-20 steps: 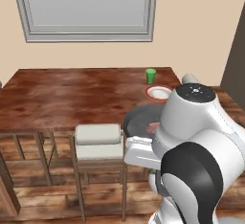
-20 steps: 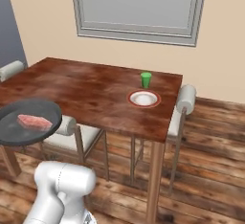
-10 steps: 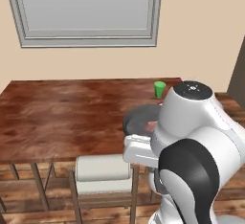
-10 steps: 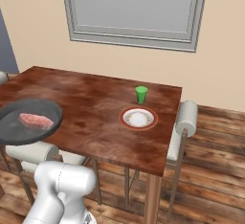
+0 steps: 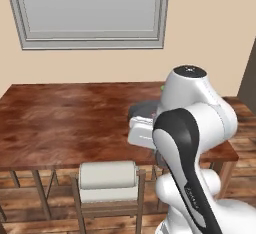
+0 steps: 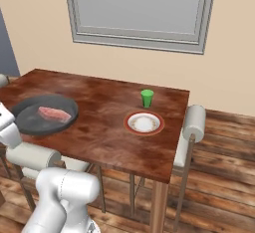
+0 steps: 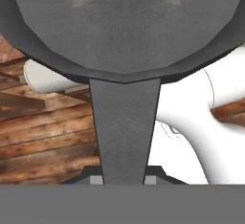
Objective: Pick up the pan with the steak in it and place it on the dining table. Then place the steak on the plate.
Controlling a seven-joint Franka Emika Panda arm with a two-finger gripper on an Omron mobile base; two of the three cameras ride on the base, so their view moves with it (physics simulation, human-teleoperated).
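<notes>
There is one table (image 6: 99, 127), one pan (image 6: 35, 120) with one steak (image 6: 55, 113) in it, one plate (image 6: 144, 123), one green cup (image 6: 147, 98), one window (image 6: 142, 8), and three chairs, one (image 6: 191, 127) by the plate.

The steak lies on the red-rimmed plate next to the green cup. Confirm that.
Not right. The steak lies in the pan, held over the dining table's near left edge. The plate next to the green cup carries no steak, as the right base view shows.
</notes>
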